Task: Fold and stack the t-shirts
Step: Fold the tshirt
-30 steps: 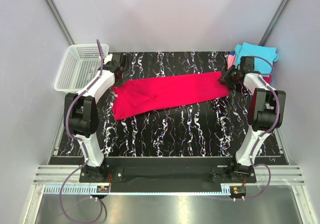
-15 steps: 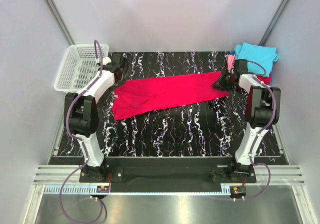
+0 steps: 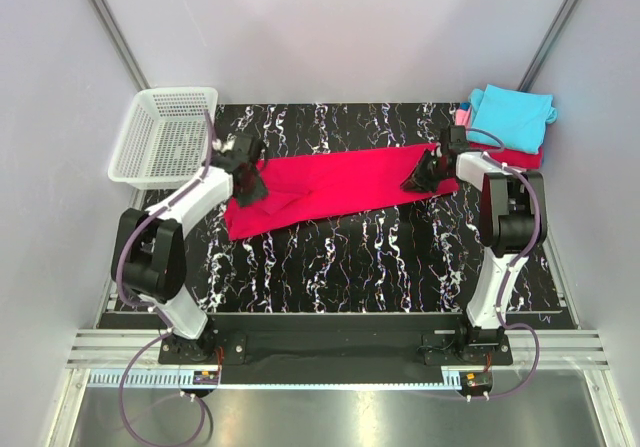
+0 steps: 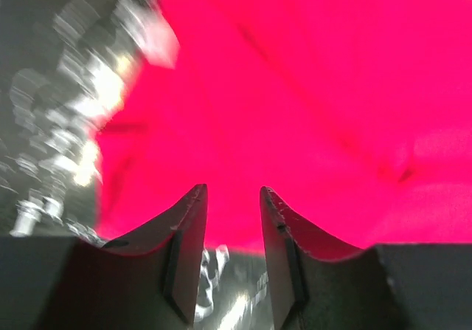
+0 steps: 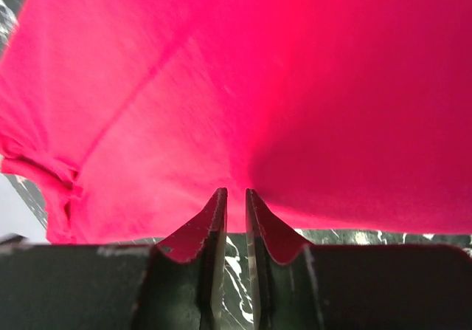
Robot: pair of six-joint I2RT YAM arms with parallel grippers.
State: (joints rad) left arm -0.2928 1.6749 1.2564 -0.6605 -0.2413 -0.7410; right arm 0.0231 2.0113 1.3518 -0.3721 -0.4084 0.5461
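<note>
Basket (image 3: pixel 165 142), turquoise tee (image 3: pixel 515 115) appear overhead only; crimson shirt (image 5: pixel 258 86) fills wrist views.

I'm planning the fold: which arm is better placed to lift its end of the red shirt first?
Right, probably. The right gripper is low over the red shirt, its tips nearly closed; the left gripper hovers open over the other end.

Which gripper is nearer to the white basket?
Left. The left gripper hangs close to the basket, over one end of the red shirt; the right gripper is at its opposite end.
</note>
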